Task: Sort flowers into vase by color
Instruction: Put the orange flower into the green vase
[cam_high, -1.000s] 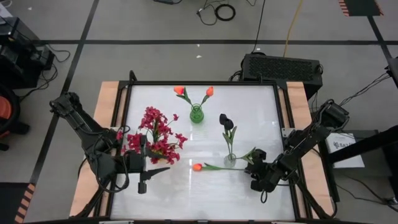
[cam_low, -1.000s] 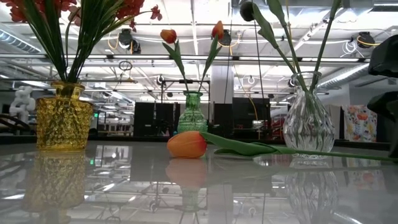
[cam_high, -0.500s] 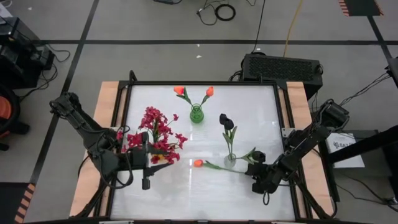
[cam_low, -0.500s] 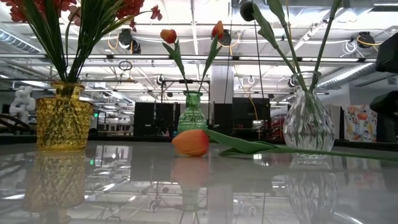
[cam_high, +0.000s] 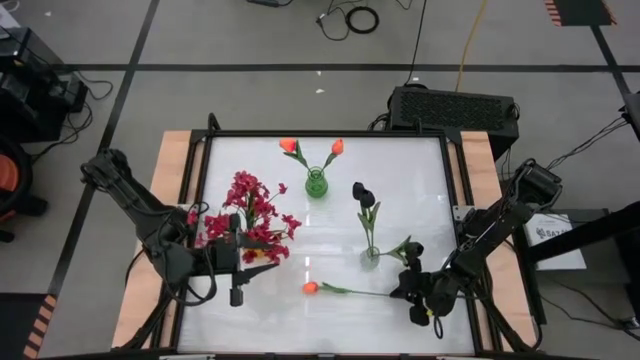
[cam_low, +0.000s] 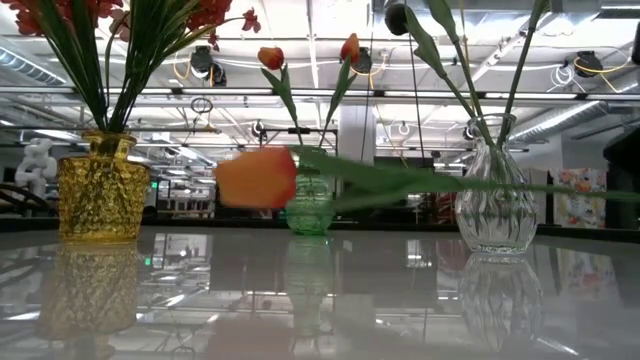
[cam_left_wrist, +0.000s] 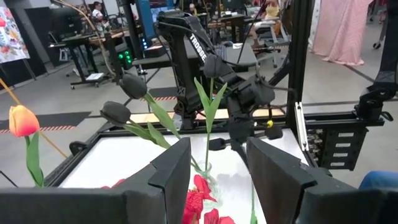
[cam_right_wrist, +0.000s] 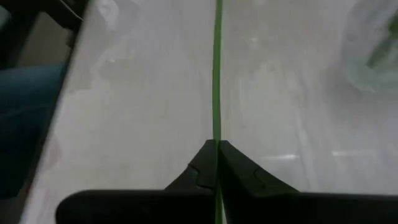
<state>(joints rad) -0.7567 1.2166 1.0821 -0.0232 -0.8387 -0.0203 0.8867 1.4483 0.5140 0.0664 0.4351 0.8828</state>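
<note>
Fingers (cam_right_wrist: 205, 163) pinch tulip stem (cam_right_wrist: 217, 74) between them.

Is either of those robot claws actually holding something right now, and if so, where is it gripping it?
Yes. The right claw is shut on the green stem of the orange tulip, near the stem's end, far from the bud. The left claw stands open and holds nothing.
</note>
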